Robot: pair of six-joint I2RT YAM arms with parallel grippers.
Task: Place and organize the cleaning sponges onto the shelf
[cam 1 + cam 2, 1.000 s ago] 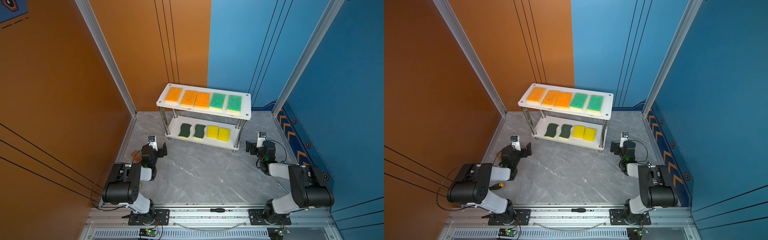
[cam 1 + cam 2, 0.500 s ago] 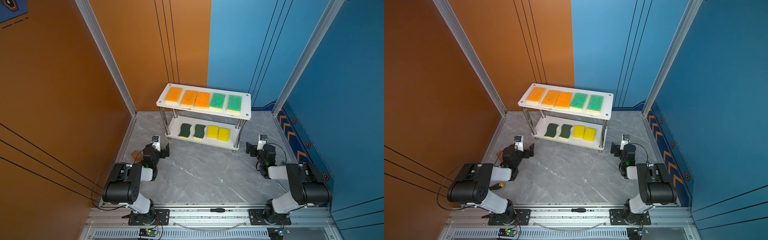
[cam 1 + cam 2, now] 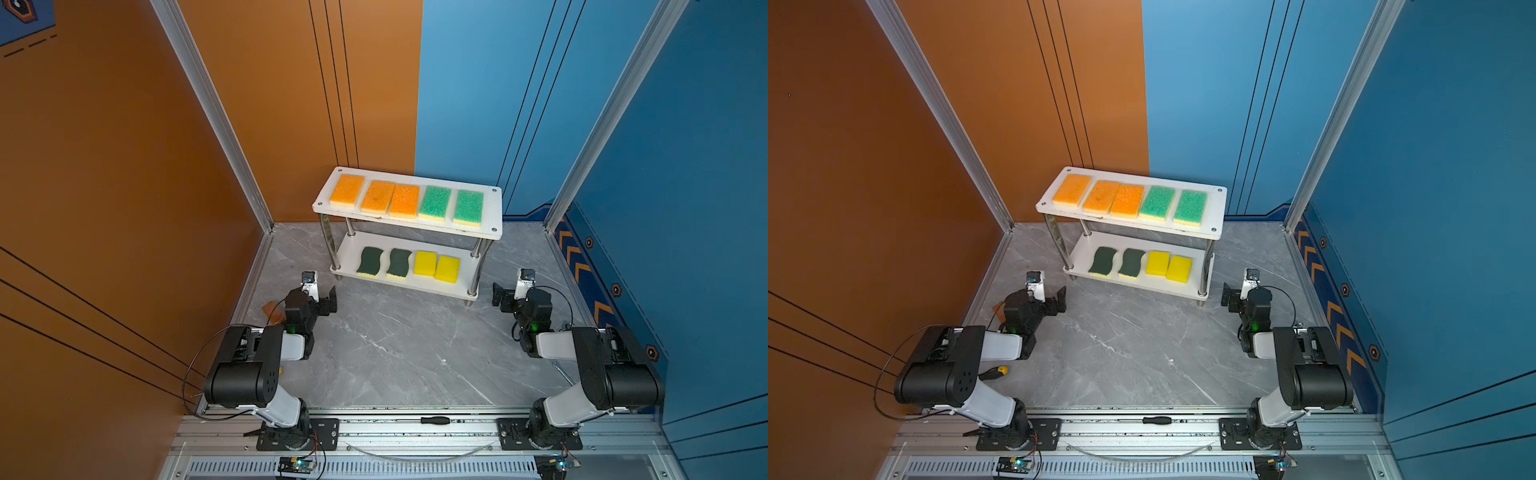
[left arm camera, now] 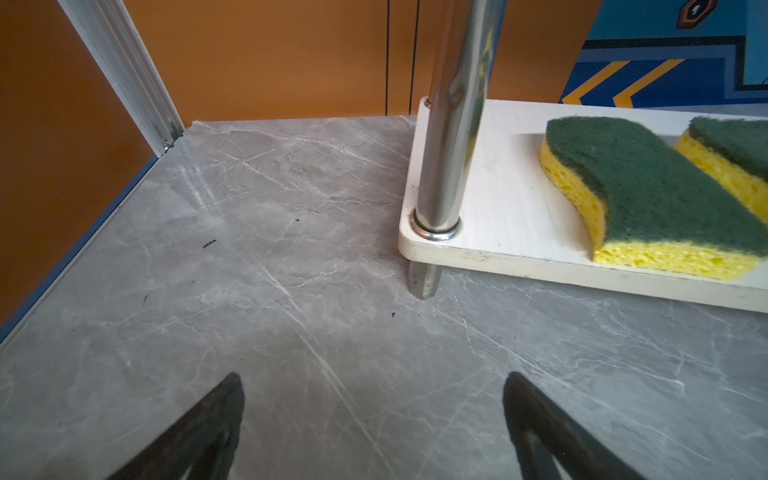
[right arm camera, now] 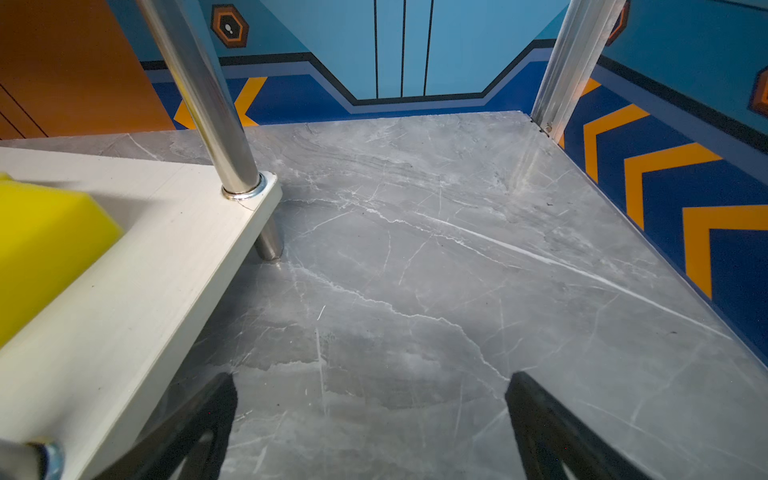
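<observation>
Left pincer (image 4: 374, 380) is released and empty, jaws spread wide, low over the grey surface (image 3: 395, 340) just near the shelf's (image 3: 493, 210) left end. Right pincer (image 5: 372, 379) is likewise released and empty, by the shelf's right end. All nine sponges lie on the shelf and none is on the surface. Three orange sponges (image 3: 347, 190) and two light-green sponges (image 3: 434, 202) occupy the top board. Two dark-green sponges (image 3: 370, 262) with wavy edges and two yellow sponges (image 3: 425, 262) occupy the lower board (image 4: 498, 187). Every piece lies flat, scouring face up where it has one. Long axes run near to far across the boards, and each row runs left to right. The rightmost yellow piece sits slightly nearer than its neighbour. The middle and right orange pieces touch along their long sides. Judgement: these are light, soft, springy foam blocks with rough tops, unlikely to slip or break, though a hard squeeze would deform them. Best hold is across the short width at mid-length. The touching orange pair leaves no finger gap. The lower row sits under the top board, so it is best approached from the near side.
</observation>
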